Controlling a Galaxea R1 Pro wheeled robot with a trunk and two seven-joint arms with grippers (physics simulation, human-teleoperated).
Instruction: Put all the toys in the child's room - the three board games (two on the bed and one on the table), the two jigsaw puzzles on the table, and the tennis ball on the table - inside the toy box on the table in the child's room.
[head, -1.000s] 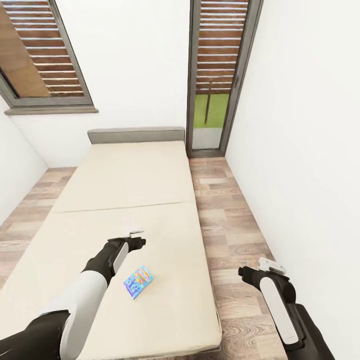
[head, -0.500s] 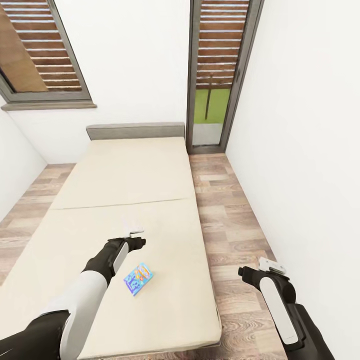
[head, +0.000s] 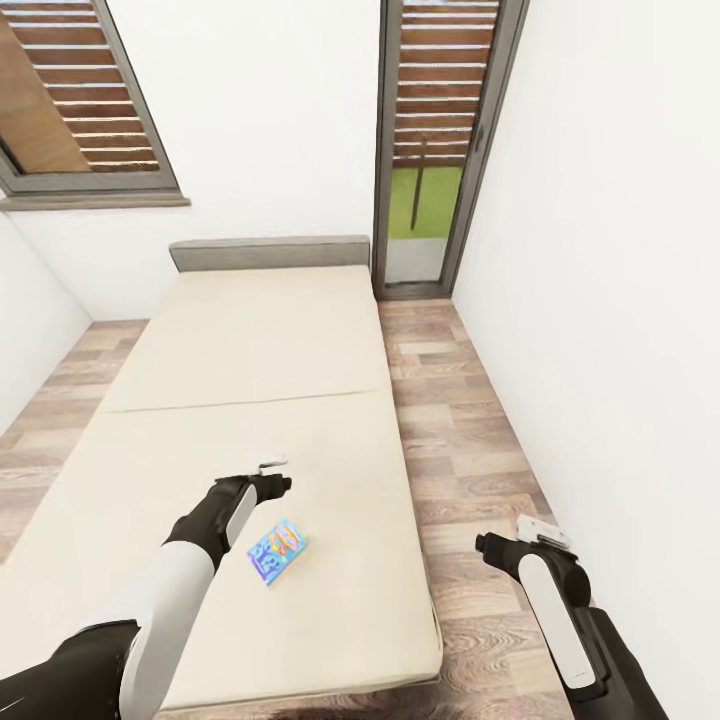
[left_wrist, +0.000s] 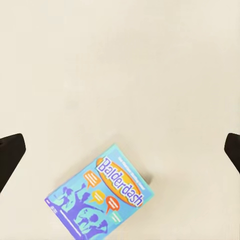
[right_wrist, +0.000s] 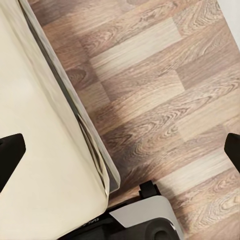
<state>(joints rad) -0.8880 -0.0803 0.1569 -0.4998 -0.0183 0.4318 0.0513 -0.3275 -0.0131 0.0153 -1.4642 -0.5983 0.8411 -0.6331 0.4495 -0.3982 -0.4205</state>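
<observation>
A small blue board game (head: 277, 551) lies flat on the bare beige mattress of the bed (head: 250, 350), near its foot end; "Balderdash" is printed on the board game (left_wrist: 100, 197). My left gripper (head: 271, 473) hovers over the mattress just beyond the box, its fingers (left_wrist: 10, 156) spread wide and open, holding nothing. My right gripper (head: 541, 532) hangs over the wood floor to the right of the bed, open and empty, its fingertips (right_wrist: 11, 154) far apart. The table, toy box, jigsaw puzzles and tennis ball are out of view.
A grey headboard (head: 268, 252) stands against the white far wall. A tall dark-framed window (head: 430, 150) sits beyond the plank floor strip (head: 450, 430) between bed and right wall. My own base (right_wrist: 142, 220) sits by the bed's corner.
The whole picture has shifted a little, so the camera moved: the bed now shows slightly higher. Both arms keep their places in the picture, but the blue box now shows closer to my left gripper.
</observation>
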